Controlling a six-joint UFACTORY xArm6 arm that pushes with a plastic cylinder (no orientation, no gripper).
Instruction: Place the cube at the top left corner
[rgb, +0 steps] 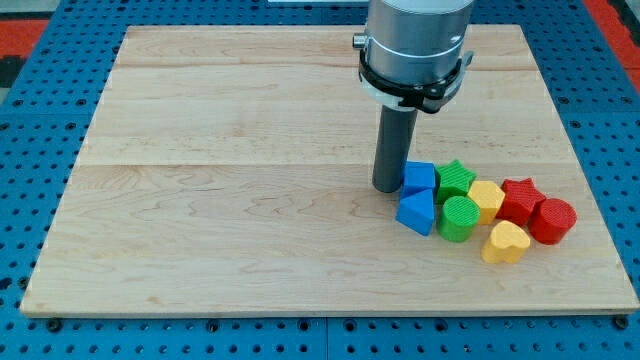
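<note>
A blue cube (420, 177) sits at the left end of a cluster of blocks on the wooden board (220, 180), at the view's lower right. My tip (387, 187) stands just left of the cube, touching or nearly touching its left side. A blue triangular block (416, 212) lies right below the cube. The rod hangs from the grey arm (415, 45) at the view's top.
Right of the cube are a green star (456, 178), a green cylinder (459, 218), a yellow hexagonal block (487, 199), a yellow heart (505, 242), a red star (519, 198) and a red cylinder (552, 221). Blue pegboard (30, 150) surrounds the board.
</note>
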